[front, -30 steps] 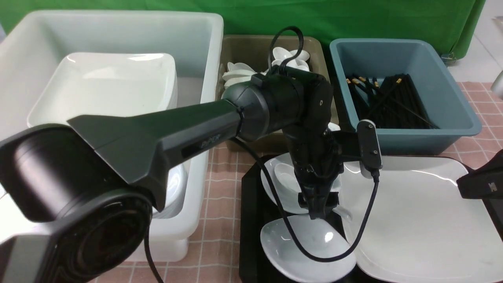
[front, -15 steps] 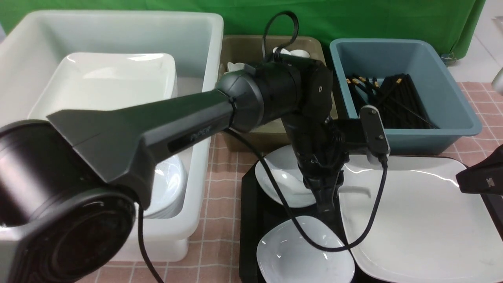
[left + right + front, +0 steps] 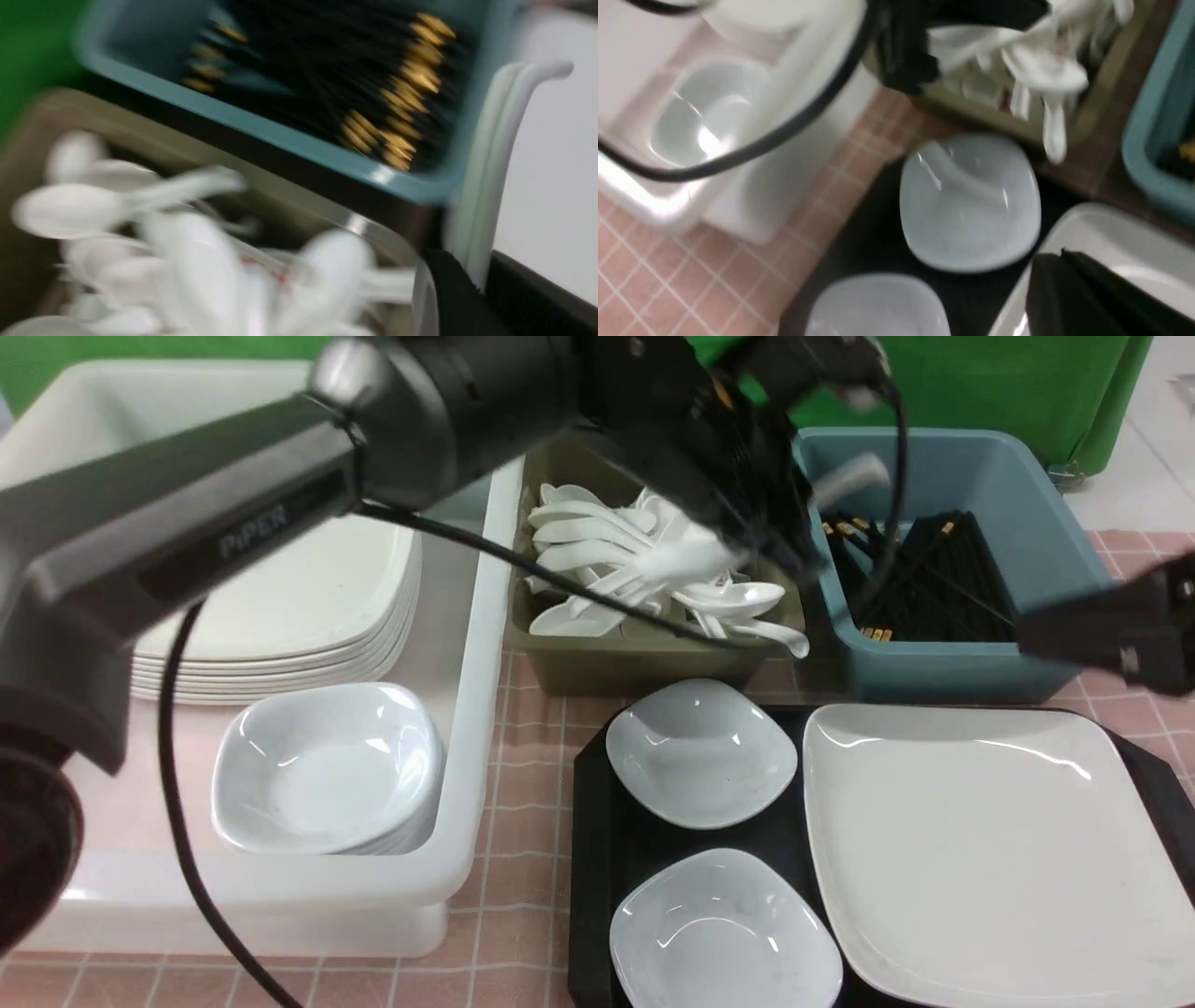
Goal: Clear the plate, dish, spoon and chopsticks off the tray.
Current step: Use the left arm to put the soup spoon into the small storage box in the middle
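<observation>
Pink checked cloth (image 3: pixel 523 775) covers the table, and the black tray (image 3: pixel 597 821) sits at its near edge with work still on it: a near dish (image 3: pixel 724 933), a far dish (image 3: pixel 700 751) and the wide plate (image 3: pixel 980 840). No chopsticks can be seen on the tray.

Nearest risk first: the left arm's cable (image 3: pixel 177 821) droops low across the white bin (image 3: pixel 467 709) and could snag there as the arm swings. The right gripper (image 3: pixel 1052 268), pressed together on nothing, hangs high up on the right, and a careless drop could knock the plate. Further off, the pile of white spoons (image 3: pixel 597 551) is heaped high in the olive bin (image 3: pixel 644 667), with one handle already poking over the front rim, so another spoon could slide off toward the far dish. The blue bin (image 3: pixel 934 677) and its heap of black chopsticks (image 3: pixel 934 579) stand just beside it, so a mistimed release would put the spoon in the wrong bin.

The left gripper (image 3: pixel 472 284) pinches the spoon (image 3: pixel 495 163) by its glossy handle, which juts beyond the fingertips. A narrow, slick hold like that may twist or slip. It hangs raised near where the two bins meet. The front view shows it at the olive bin's right edge.
</observation>
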{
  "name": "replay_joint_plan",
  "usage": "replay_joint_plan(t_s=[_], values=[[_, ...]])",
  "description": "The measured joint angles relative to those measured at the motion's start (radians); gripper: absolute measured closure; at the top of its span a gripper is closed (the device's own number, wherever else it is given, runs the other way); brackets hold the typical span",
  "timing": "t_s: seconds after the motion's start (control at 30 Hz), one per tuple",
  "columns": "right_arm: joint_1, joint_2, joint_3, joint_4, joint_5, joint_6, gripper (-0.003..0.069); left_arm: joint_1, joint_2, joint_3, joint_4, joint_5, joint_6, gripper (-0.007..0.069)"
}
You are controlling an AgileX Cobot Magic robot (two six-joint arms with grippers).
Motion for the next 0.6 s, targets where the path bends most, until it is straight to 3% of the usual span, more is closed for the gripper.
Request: replay_joint_plan(t_s=[0.23,0.4,0.57,0.6], values=[[0.113,0.007,0.018,0.079,-0.278,-0.082,0.0629,0.091,0.097,0.0,0.0,-0.201,-0.068,0.059],[0.152,0.017,0.026,0.083,-0.298,-0.084,0.0629,0.103,0.173,0.0,0.006,-0.284,-0.07,0.0574],[0.159,0.017,0.026,0.083,-0.292,-0.084,0.0629,0.103,0.2,0.001,0.023,-0.309,-0.1,0.0444],[0.159,0.017,0.026,0.083,-0.282,-0.084,0.0629,0.103,0.198,0.001,0.044,-0.304,-0.104,0.037]])
